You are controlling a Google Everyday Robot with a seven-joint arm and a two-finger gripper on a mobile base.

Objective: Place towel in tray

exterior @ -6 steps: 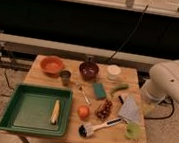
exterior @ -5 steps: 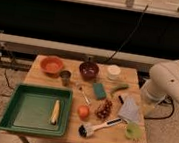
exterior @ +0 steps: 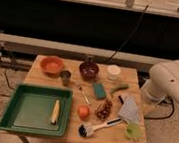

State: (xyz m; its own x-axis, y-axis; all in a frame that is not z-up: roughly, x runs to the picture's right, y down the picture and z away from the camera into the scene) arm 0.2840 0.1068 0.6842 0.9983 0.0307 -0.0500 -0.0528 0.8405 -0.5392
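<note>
The towel (exterior: 128, 110) is a crumpled grey-blue cloth lying on the right part of the wooden table (exterior: 41, 77). The green tray (exterior: 11, 110) sits at the table's front left and holds a yellow corn cob (exterior: 55, 112). My white arm (exterior: 169, 84) is folded at the right edge of the table, right of and behind the towel. My gripper does not show; only the arm's thick white links are in view.
On the table stand an orange bowl (exterior: 51, 64), a dark cup (exterior: 65, 76), a dark red bowl (exterior: 88, 70), a white cup (exterior: 113, 71), a green sponge (exterior: 99, 90), an orange (exterior: 83, 111), grapes (exterior: 104, 109), a dish brush (exterior: 95, 127) and a pale green object (exterior: 133, 130).
</note>
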